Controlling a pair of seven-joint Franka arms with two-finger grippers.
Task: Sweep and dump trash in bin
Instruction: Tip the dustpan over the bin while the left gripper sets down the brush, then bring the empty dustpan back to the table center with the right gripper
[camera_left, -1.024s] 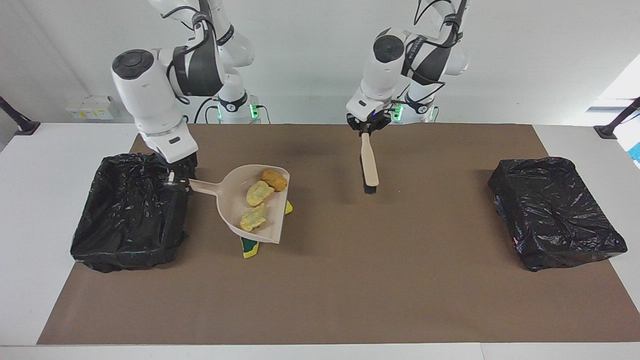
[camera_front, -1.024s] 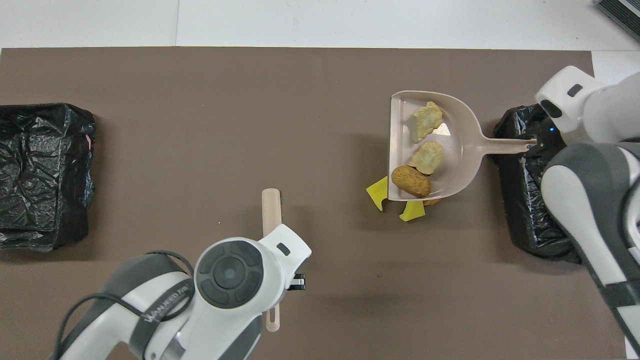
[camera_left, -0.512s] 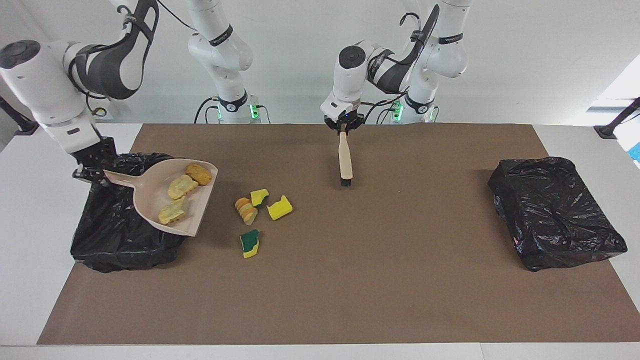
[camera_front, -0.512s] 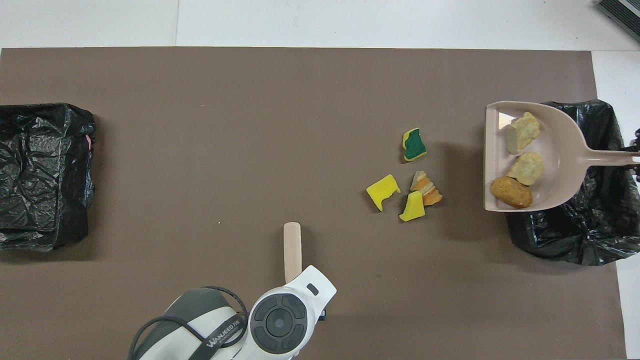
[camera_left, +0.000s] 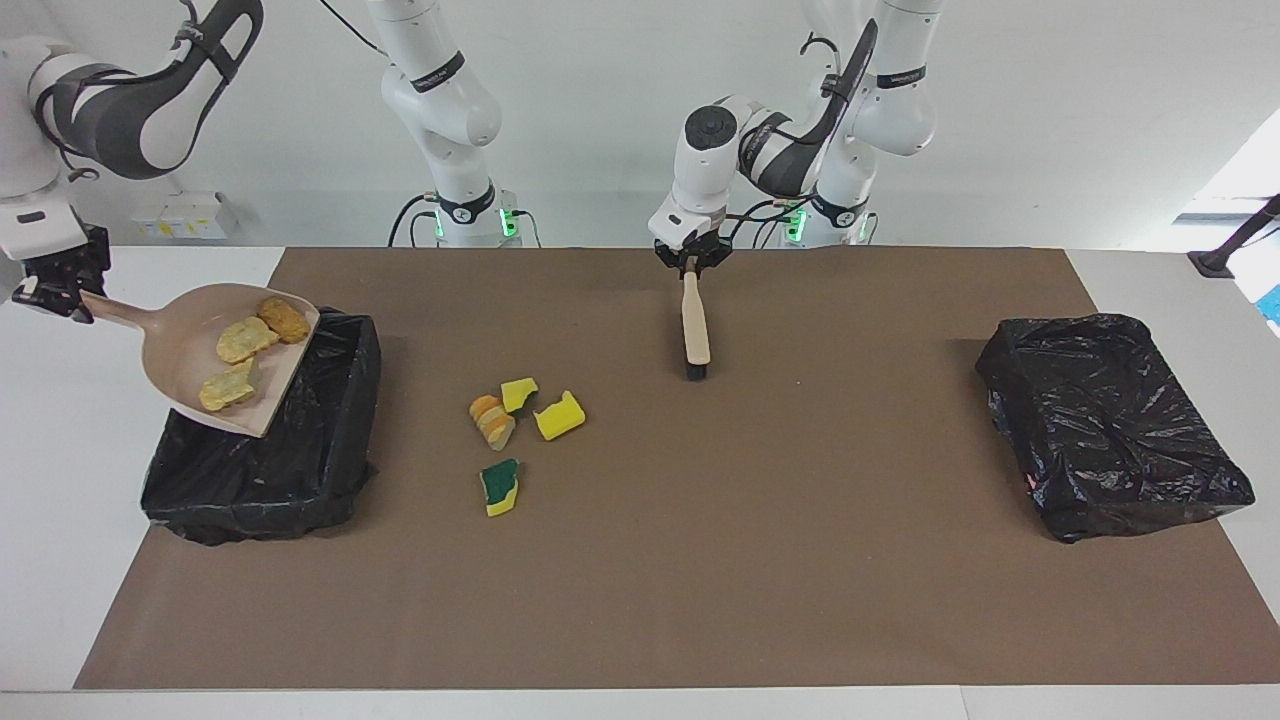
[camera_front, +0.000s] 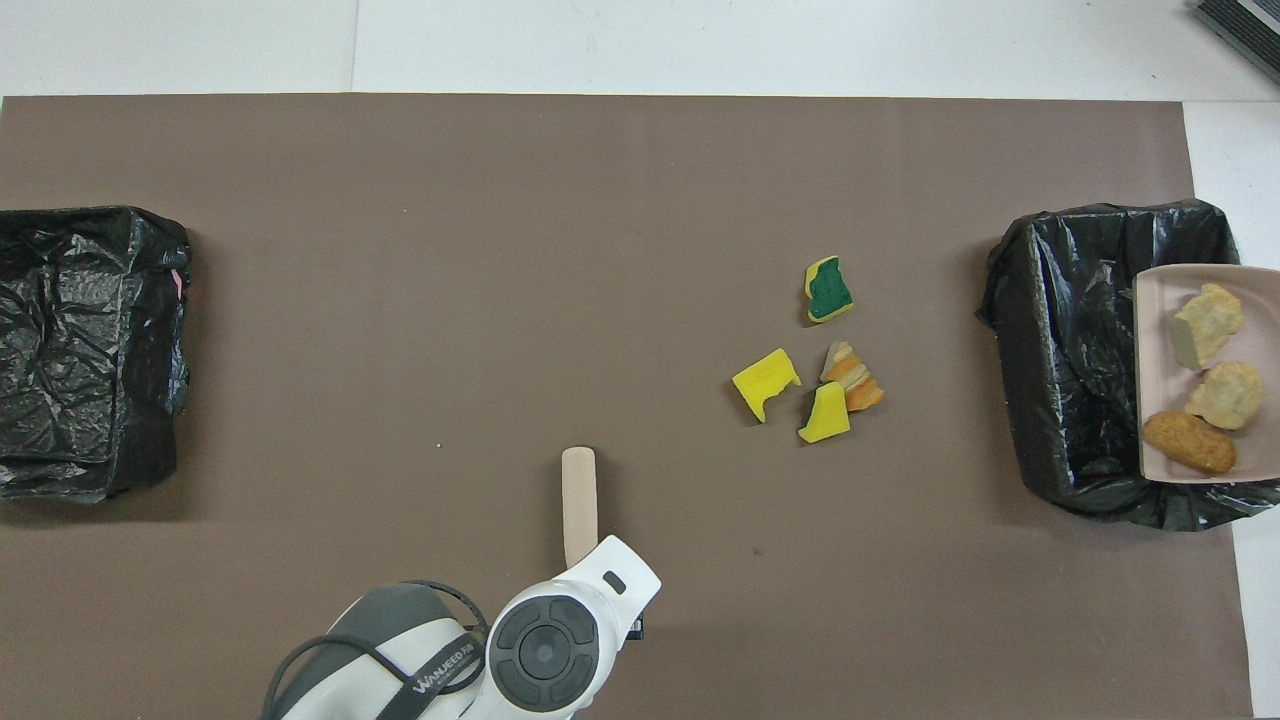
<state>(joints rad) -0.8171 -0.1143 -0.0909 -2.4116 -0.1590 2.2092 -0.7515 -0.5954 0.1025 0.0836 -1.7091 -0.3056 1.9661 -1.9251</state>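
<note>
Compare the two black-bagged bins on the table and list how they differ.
The bin at the right arm's end is open, its lined hollow showing; the bin at the left arm's end shows only crumpled bag on top. The dustpan with three scraps hangs over the first; nothing is over the second. Both wear black bags.

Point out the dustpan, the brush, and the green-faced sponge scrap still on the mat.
dustpan (camera_left: 190, 380), facing view, bare floor of the pan between the bread pieces.
brush (camera_left: 695, 325), facing view, middle of its wooden handle.
green-faced sponge scrap (camera_front: 829, 289), overhead view, centre of its green face.
</note>
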